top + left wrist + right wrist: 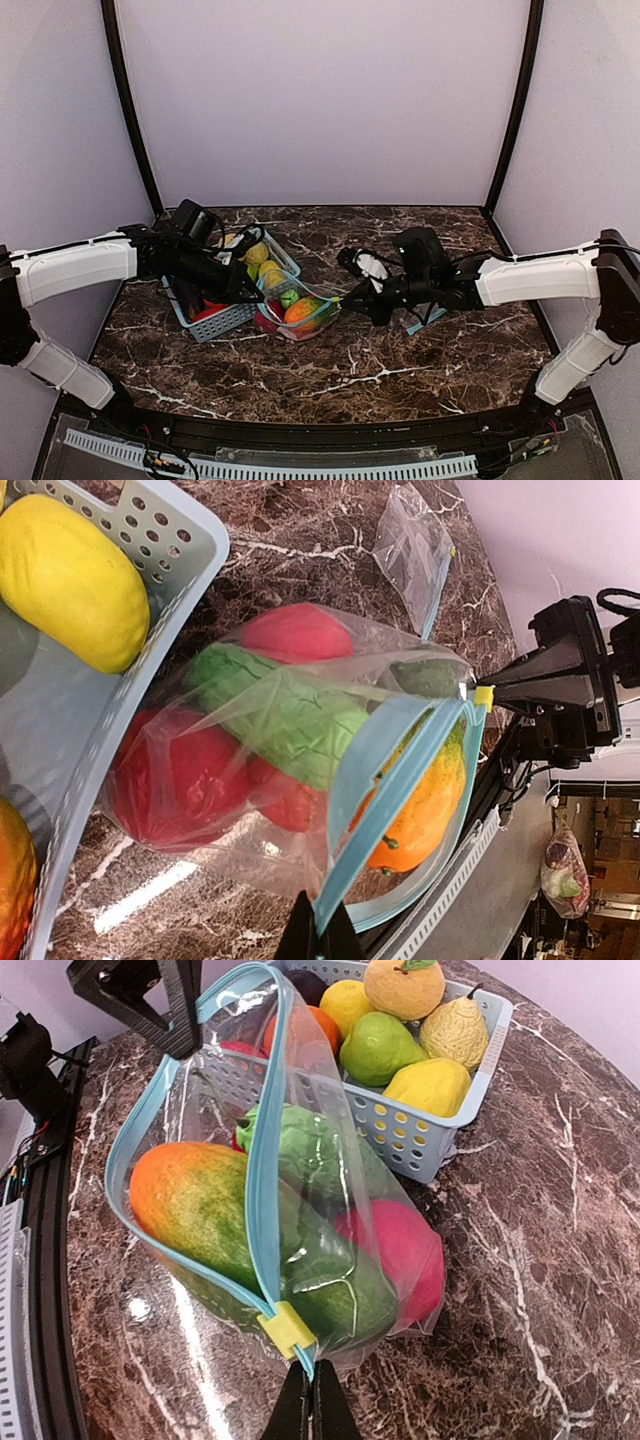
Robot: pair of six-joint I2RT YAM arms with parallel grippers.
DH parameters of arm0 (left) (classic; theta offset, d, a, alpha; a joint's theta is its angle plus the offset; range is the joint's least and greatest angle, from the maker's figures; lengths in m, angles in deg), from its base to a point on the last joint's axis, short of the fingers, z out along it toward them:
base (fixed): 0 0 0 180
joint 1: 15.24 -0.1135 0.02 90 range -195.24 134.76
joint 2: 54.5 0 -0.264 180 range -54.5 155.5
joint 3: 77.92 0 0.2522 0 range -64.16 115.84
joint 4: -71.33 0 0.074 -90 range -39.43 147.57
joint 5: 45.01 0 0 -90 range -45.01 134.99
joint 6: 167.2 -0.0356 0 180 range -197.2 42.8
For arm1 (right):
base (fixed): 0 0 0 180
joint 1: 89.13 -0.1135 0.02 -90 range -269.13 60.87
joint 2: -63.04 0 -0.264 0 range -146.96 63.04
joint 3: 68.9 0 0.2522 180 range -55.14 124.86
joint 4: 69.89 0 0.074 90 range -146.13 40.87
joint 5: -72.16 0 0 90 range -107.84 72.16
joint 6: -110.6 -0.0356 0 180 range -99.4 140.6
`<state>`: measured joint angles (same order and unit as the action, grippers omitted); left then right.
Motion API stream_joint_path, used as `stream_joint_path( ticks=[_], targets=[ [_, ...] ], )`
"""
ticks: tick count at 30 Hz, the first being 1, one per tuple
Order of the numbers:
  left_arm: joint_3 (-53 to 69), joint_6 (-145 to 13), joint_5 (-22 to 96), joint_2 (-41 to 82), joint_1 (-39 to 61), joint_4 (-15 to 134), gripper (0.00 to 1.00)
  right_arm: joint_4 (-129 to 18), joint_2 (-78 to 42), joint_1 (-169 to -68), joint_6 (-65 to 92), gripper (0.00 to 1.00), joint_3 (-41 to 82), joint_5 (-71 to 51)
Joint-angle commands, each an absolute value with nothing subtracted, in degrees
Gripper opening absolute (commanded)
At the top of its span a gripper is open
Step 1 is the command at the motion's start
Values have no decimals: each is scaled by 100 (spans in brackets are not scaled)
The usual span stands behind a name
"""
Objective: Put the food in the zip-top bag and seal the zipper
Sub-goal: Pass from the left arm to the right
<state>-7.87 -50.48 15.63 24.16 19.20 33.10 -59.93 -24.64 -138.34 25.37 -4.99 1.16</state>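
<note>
Your left gripper [320, 935] and right gripper [310, 1402] each clenched one end of the light-blue zipper strip [260, 1160], which ran lengthwise between them atop the crinkly clear plastic bag [400, 1260].

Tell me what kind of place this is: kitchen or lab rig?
Likely a lab robot cell, not a kitchen: plain walls box in a marble-pattern table, the left arm and right arm stand at its near edge, and the basket holds toy fruit.

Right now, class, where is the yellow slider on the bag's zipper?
In the right wrist view, bottom centre: the yellow slider sits at the zipper's near end, just above the right gripper.
</note>
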Motion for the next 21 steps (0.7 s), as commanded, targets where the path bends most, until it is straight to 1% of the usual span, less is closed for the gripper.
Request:
stream_joint_path(
  ticks=[1, 6, 8, 10, 11, 12, 13, 14, 15, 16, 17, 18, 20, 21],
  targets=[
    [-429, -5339, 1710, 2135, 1822, 2737, 1, -5566, -1877, -13876, 2331, 0, -302, 556],
    [-87, -5715, 2408, 1963, 1807, 1708, 1, -4980, -1486, -14046, 2186, 0, -257, 939],
    [-35, -5829, 2611, 1846, 1807, 1376, 3, -4995, -1436, -14063, 2070, 0, -340, 1257],
    [-122, -5959, 2490, 1683, 1812, 1199, 10, -5125, -1476, -14070, 1879, 0, -438, 1615],
    [-171, -6052, 2387, 1619, 1814, 1159, 17, -5200, -1518, -14070, 1809, 0, -487, 1760],
    [-291, -6104, 2163, 1459, 1816, 1159, 26, -5269, -1581, -14077, 1749, 0, -521, 1887],
    [-357, -6222, 2039, 1367, 1820, 1171, 31, -5309, -1639, -14081, 1725, 0, -544, 1989],
    [-465, -6277, 1917, 1141, 1830, 1174, 41, -5345, -1729, -14088, 1704, 0, -555, 2054],
    [-510, -6390, 1921, 1027, 1837, 1170, 47, -5369, -1806, -14090, 1708, 0, -561, 2100],
    [-582, -6526, 1980, 768, 1843, 1195, 59, -5394, -1870, -14090, 1713, 0, -572, 2122],
    [-608, -6587, 2000, 634, 1843, 1235, 63, -5438, -1917, -14097, 1715, 0, -589, 2147],
    [-649, -6718, 1974, 391, 1854, 1372, 70, -5477, -1956, -14094, 1717, 0, -599, 2171],
    [-689, -6886, 1804, 118, 1893, 1761, 76, -5510, -1996, -14097, 1724, 0, -601, 2243],
    [-705, -6947, 1736, 1, 1974, 1935, 77, -5520, -1997, -14099, 1711, 0, -601, 2269]
  ],
)
